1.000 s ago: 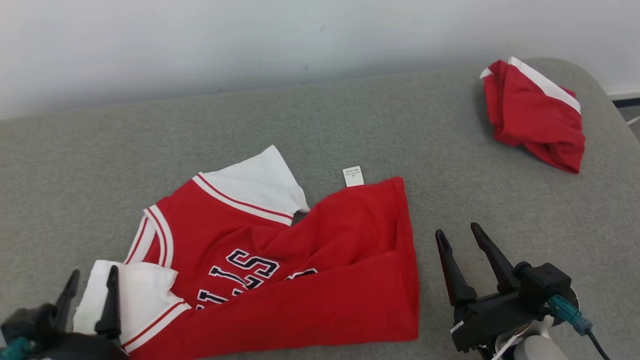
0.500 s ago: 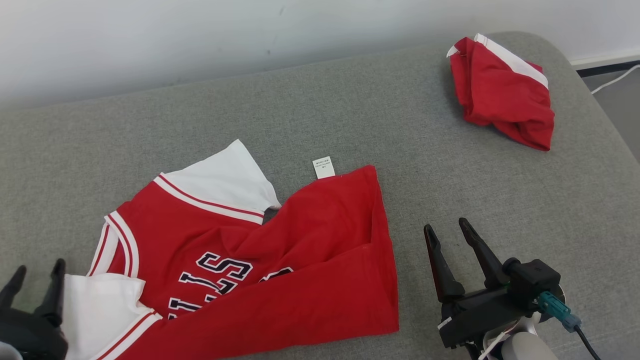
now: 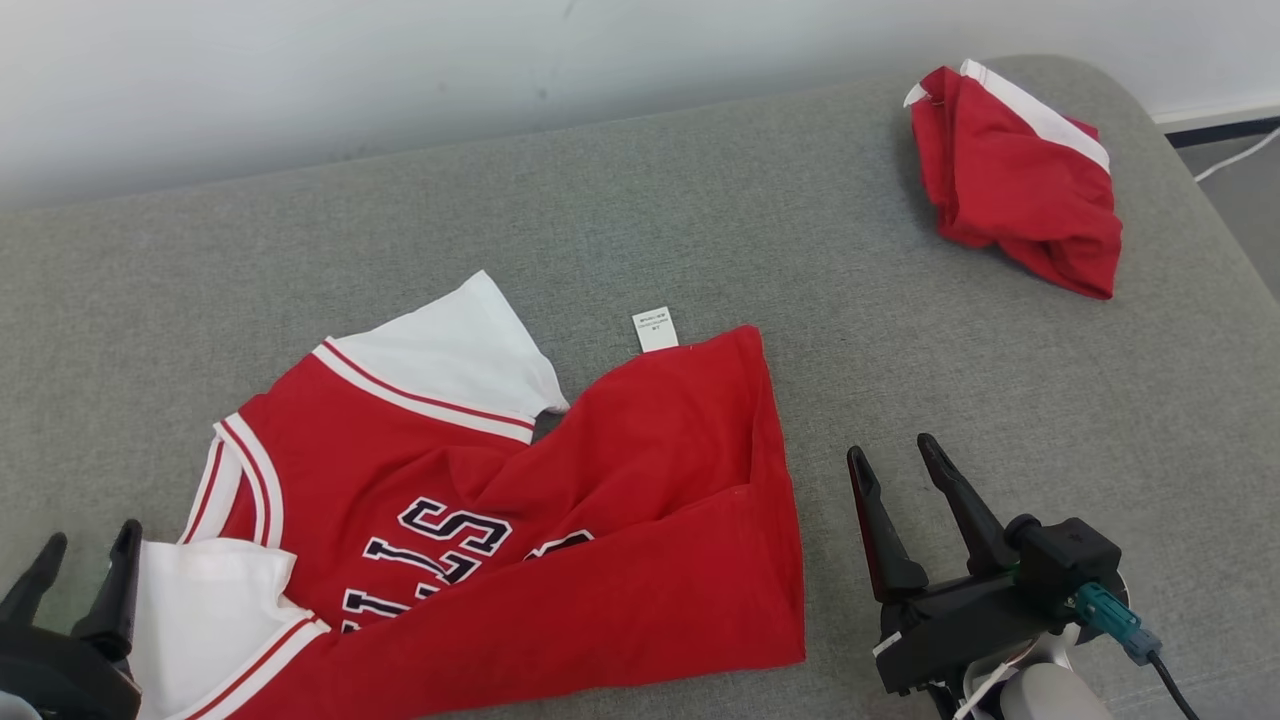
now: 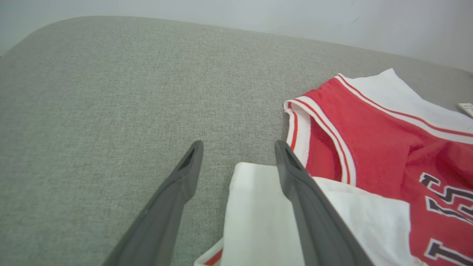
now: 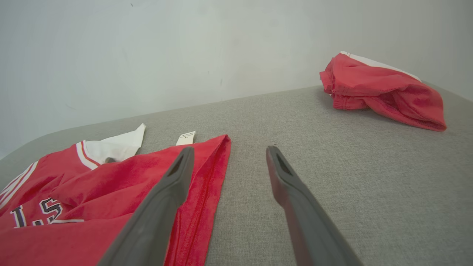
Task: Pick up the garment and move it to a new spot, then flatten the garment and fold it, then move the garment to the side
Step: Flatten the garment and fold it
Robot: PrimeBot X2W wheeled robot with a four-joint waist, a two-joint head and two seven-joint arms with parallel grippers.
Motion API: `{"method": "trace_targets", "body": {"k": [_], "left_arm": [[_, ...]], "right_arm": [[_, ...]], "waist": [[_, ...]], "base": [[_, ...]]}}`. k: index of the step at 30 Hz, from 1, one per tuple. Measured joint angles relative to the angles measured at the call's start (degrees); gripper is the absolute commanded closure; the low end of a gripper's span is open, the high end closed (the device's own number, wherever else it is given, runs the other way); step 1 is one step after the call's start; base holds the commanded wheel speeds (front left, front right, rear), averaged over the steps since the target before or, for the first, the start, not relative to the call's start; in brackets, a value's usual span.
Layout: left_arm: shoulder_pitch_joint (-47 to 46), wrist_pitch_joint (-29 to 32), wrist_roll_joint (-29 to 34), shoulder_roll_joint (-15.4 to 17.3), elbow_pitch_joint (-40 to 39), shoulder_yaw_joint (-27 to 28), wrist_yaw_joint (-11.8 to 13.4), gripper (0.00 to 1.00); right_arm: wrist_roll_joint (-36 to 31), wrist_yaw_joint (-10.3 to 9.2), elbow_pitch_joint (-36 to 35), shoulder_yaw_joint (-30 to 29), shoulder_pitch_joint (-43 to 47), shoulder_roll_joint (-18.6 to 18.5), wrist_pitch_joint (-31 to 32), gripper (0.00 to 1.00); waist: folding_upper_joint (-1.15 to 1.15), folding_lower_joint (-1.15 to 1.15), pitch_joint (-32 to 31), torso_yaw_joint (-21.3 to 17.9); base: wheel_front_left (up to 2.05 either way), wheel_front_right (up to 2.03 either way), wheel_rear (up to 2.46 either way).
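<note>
The garment is a red jersey with white sleeves and dark lettering. It lies rumpled on the grey padded surface, its lower half folded over and a white label showing at the far edge. My left gripper is open at the lower left, just beside the near white sleeve. In the left wrist view the left gripper has that sleeve's edge between its fingers without clamping it. My right gripper is open, a little to the right of the garment's hem. In the right wrist view the right gripper points past the hem.
A second red piece of clothing with a white stripe lies bunched at the far right corner of the surface, and shows in the right wrist view too. A pale wall runs behind. Beyond the right edge there is floor with a white cable.
The head camera has shifted, so the whole scene sits differently. My left gripper has come off the white sleeve to its left edge. The right gripper keeps its place by the hem.
</note>
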Motion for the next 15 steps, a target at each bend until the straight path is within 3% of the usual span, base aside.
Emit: {"method": "trace_targets", "body": {"k": [14, 15], "left_arm": [[1.7, 1.6, -3.5, -0.6, 1.9, -1.9, 0.0, 0.00], [1.5, 1.4, -4.3, -0.8, 2.3, -2.1, 0.0, 0.15]], "right_arm": [[0.0, 0.01, 0.2, 0.7, -0.5, 0.1, 0.0, 0.00], [0.0, 0.00, 0.2, 0.7, -0.5, 0.1, 0.0, 0.00]], "waist": [[0.00, 0.00, 0.8, 0.1], [0.00, 0.00, 0.9, 0.0]], "base": [[0.00, 0.00, 0.00], [0.00, 0.00, 0.00]]}}
